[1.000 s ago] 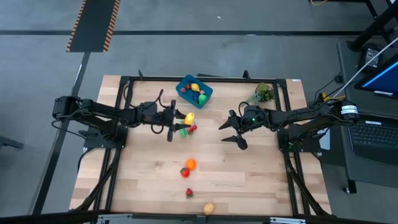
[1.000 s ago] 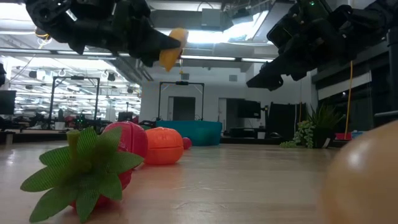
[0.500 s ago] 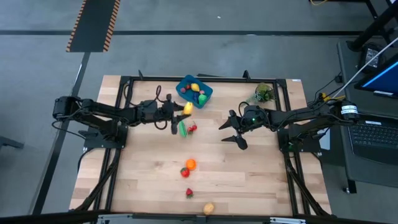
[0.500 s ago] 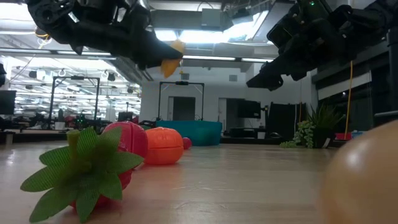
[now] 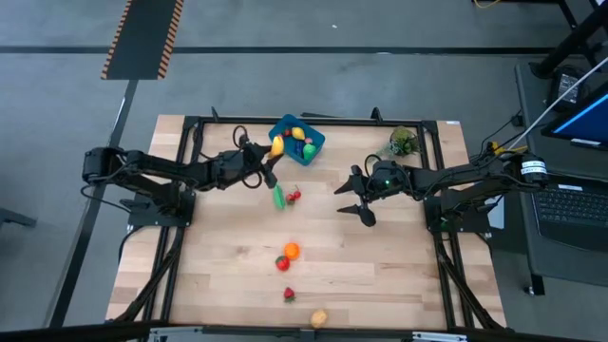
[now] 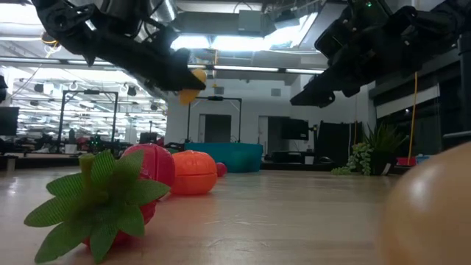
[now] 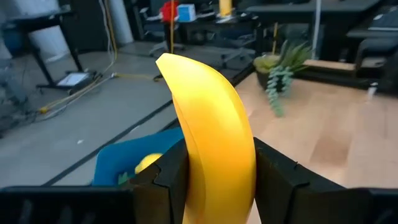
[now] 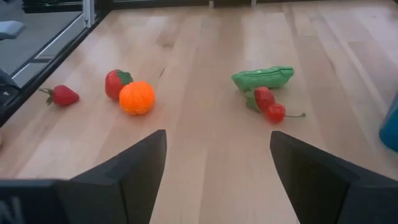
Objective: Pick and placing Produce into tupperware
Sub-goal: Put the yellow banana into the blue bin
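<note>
The left arm is reaching in from the table's left edge, its links stretching across toward the far middle, with the left gripper (image 5: 270, 156) raised above the surface. Its two dark fingers (image 7: 171, 180) are pressing inward from either side on a yellow banana (image 7: 211, 137), which is standing up between them and jutting out past the fingertips. The right arm is extending in from the right edge, elbow bent, wrist pointing toward the table's centre. The right gripper (image 5: 356, 199) is hanging above the surface with its fingers (image 8: 140, 165) spreading wide apart, nothing sitting between them.
</note>
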`<state>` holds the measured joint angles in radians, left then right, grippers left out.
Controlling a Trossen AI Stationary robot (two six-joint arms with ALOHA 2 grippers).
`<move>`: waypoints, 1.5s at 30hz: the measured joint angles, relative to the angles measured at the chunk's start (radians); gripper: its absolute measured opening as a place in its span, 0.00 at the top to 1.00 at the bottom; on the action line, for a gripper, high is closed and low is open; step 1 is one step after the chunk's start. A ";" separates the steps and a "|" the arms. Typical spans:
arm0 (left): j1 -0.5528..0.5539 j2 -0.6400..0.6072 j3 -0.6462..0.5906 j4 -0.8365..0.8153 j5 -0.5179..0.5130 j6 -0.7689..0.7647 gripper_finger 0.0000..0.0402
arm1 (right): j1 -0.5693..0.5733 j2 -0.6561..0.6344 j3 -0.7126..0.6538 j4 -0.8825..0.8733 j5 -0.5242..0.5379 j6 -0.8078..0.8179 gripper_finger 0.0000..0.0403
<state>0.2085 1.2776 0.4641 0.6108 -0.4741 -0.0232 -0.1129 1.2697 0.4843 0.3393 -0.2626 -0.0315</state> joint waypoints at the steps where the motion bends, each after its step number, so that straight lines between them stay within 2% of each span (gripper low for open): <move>1: 0.004 0.001 0.000 -0.001 -0.005 -0.001 0.67 | 0.000 0.000 0.000 0.000 0.003 0.000 0.28; 20: 0.102 0.007 0.003 0.006 0.050 -0.001 0.67 | 0.000 0.000 0.000 0.020 0.008 0.000 0.28; 25: 0.157 0.061 0.027 -0.001 0.122 -0.002 0.67 | 0.000 0.000 0.000 0.048 0.008 0.000 0.28; 29: 0.191 0.127 0.112 -0.013 0.188 0.012 0.67 | 0.000 0.000 0.000 0.048 0.008 0.000 0.28; 38: 0.263 0.235 0.381 -0.376 0.189 0.108 0.67 | -0.001 0.000 0.000 0.031 0.008 0.000 0.28; 45: 0.270 0.240 0.503 -0.524 0.189 0.173 0.67 | -0.001 0.000 0.000 -0.008 0.008 0.000 0.28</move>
<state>0.4786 1.5177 0.9669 0.0869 -0.2855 0.1501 -0.1139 1.2694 0.4843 0.3309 -0.2550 -0.0315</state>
